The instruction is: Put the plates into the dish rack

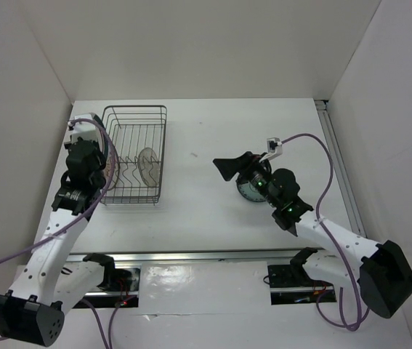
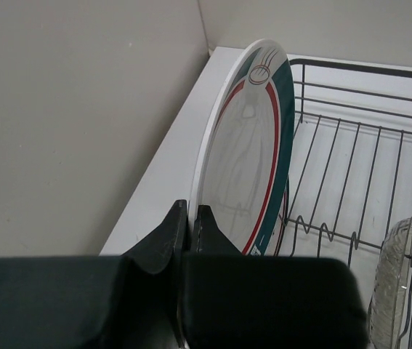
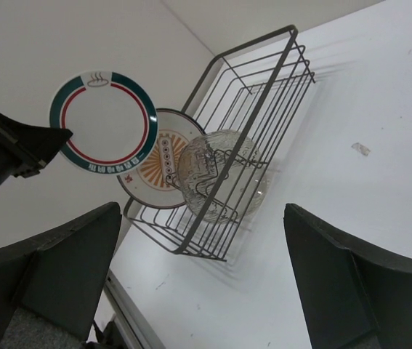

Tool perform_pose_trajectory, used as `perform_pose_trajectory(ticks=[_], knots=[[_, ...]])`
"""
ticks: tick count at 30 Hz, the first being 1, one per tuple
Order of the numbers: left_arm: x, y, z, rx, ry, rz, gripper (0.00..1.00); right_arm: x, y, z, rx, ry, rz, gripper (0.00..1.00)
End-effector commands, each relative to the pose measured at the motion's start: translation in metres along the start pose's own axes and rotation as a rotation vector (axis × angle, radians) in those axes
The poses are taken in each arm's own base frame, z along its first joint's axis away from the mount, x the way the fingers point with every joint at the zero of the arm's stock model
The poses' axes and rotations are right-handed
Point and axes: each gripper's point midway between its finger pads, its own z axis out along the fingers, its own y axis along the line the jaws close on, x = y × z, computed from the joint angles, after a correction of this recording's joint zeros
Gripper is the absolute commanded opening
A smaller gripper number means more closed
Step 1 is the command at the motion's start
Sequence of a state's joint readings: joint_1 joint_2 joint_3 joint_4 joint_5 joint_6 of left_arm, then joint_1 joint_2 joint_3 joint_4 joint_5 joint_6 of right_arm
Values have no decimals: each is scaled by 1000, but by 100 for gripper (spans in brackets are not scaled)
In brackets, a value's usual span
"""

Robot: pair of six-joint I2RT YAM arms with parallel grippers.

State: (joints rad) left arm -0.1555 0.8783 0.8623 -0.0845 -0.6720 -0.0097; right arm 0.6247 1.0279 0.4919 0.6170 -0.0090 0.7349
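Note:
My left gripper (image 2: 191, 217) is shut on the rim of the white plate with red-and-teal rings (image 2: 253, 145). It holds the plate upright over the left side of the dark wire dish rack (image 1: 134, 116). In the right wrist view the plate (image 3: 104, 122) hangs above the orange-centred plate (image 3: 151, 174), which stands in the rack (image 3: 264, 80) next to a grey plate (image 3: 220, 174). My right gripper (image 3: 203, 207) is wide open and empty, facing the rack from mid-table (image 1: 229, 169). The blue-green plate (image 1: 248, 190) lies on the table under the right wrist.
White walls close in the table on the left, the back and the right. The rack stands near the left wall. A metal rail (image 1: 213, 256) runs along the near edge in front of the arm bases.

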Motion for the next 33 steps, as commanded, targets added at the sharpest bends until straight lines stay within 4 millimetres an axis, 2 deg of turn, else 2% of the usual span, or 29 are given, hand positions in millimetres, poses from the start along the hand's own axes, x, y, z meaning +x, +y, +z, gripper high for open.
perform_pose_trajectory(ticks=[1, 4, 6, 8, 9, 12, 18, 20, 25, 28, 33], knots=[[-28, -4, 6, 5, -89, -49, 0, -7, -1, -10, -23, 1, 6, 100], [-21, -10, 8, 26, -75, -37, 0, -12, -7, -13, -28, -4, 10, 100], [-21, -17, 11, 55, -78, -36, 0, -7, -15, -16, -16, 15, 23, 100], [-16, -21, 13, 66, -60, -22, 0, -12, -11, -16, -44, 9, 44, 100], [-13, -25, 16, 79, -51, -15, 0, -11, -16, -18, -34, 12, 44, 100], [-4, -31, 22, 90, -24, 13, 0, -13, -14, -19, -47, 13, 50, 100], [10, -24, 26, 36, 15, 49, 0, -14, -11, -20, -53, 20, 41, 100], [7, -25, 26, 35, 4, 41, 0, -17, -8, -21, -61, 12, 39, 100], [19, -25, 26, 41, 29, 79, 0, -16, -6, -23, -67, 19, 39, 100], [17, -21, 27, 19, 22, 73, 0, -17, -5, -24, -67, 19, 39, 100], [38, -28, 34, 21, 90, 111, 0, -19, -5, -27, -61, 12, 28, 100]])
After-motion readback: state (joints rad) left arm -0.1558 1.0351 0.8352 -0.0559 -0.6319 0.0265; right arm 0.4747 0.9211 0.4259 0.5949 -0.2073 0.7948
